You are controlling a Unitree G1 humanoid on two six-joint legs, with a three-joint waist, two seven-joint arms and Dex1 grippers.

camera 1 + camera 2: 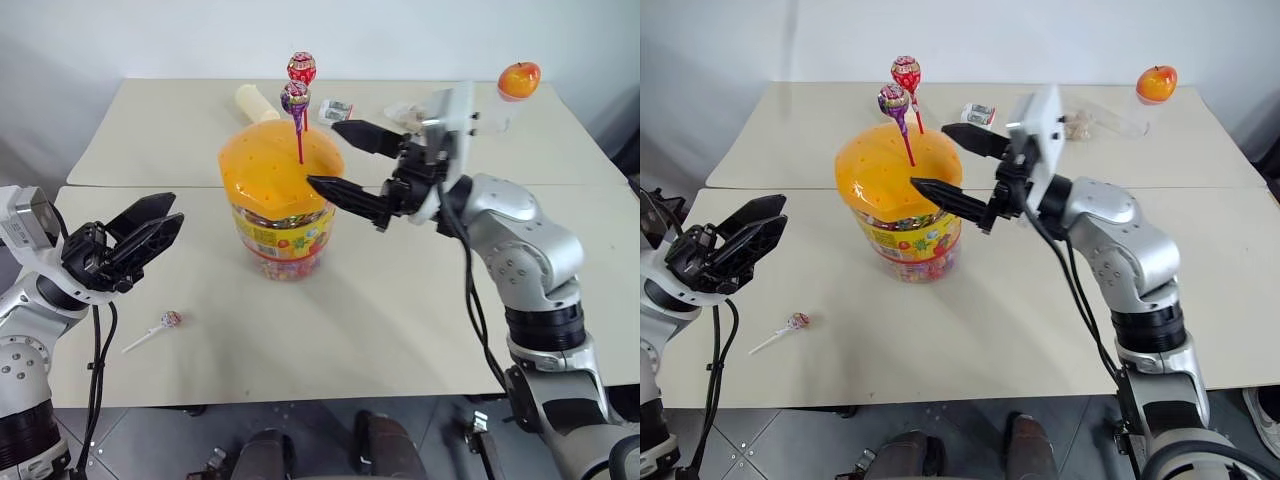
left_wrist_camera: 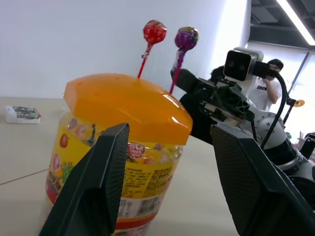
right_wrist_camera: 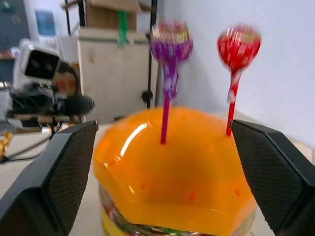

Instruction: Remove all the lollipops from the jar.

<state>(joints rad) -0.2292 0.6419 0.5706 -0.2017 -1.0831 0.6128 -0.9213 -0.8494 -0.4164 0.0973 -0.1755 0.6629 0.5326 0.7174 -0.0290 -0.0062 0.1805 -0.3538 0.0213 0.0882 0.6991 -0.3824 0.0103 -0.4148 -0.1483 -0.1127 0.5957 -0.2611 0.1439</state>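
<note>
Nearest me, my left tool (image 1: 150, 228) hangs above the tabletop's (image 1: 400, 320) near-left part, its two black fingers parted and empty, aimed toward the jar (image 1: 280, 205). Just below it and nearer the front edge, one lollipop (image 1: 170, 320) lies flat on the tabletop, its pink head toward the jar and its white stick (image 1: 143, 337) slanting away toward the near edge, apart from everything else.

My right tool (image 1: 335, 155) reaches in from the right at lid height, fingers spread wide and holding nothing. One finger lies over the lid's right edge, the other stands behind it, beside the sticks. From the right wrist view the lid (image 3: 177, 162) sits between my two fingers, with both upright lollipops rising in the gap.

My jar stands upright in the middle of the tabletop, clear-walled, full of coloured sweets, with a yellow-red label (image 1: 285, 238) and the wide orange lid on. Two lollipops stand in the lid's holes: a purple one (image 1: 295, 97) on a magenta stick, nearer me, and a red one (image 1: 301, 68) just behind it and slightly higher. Neither tool touches them.

Farther back, on a second tabletop (image 1: 150, 140), lie a pale roll (image 1: 256, 102), a small packet (image 1: 336, 110) and a red-orange fruit (image 1: 512, 90), well apart from the jar.
</note>
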